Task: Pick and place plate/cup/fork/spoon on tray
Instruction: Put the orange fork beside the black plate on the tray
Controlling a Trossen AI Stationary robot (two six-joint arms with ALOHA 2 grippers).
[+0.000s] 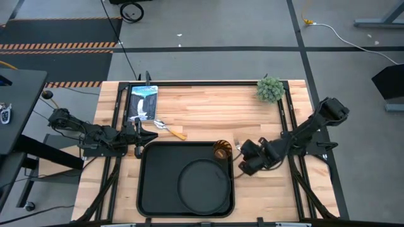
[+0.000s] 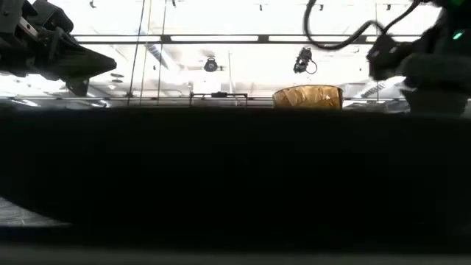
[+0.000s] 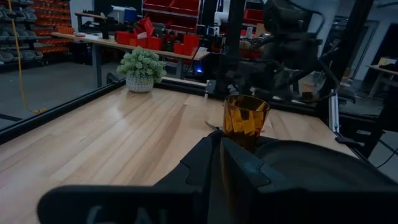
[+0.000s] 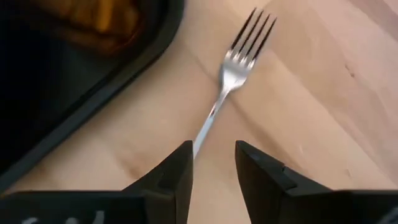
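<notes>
Pale wooden surface [image 1: 208, 104] framed by dark rails carries everything, with grey floor beyond it. Lying on the wood just beside the tray's right rim is the fork [image 4: 233, 74], tines pointing away from the right claw [image 4: 211, 165], whose two dark fingers stand slightly apart on either side of the slim handle without visibly touching it. In the high view that right claw [image 1: 242, 157] sits low at the tray's upper right corner.

Inside that corner of the tray [image 1: 151, 183] stands the cup [image 1: 221, 151], upright and amber; the low view shows its rim [image 2: 307, 96] above the tray's dark wall. The plate [image 1: 203, 184] lies flat in the right half of the tray, near the cup.

Off the tray, just past its upper left corner, the spoon [image 1: 169, 128] rests on the wood with its bowl toward the left.

At the left edge of the tray hovers the left claw [image 1: 140, 140], its fingers [image 3: 242, 168] close together with only a thin gap and nothing between them.

A small potted plant [image 1: 270, 89] stands at the surface's far right corner, and a printed card [image 1: 142, 102] lies at the far left.
</notes>
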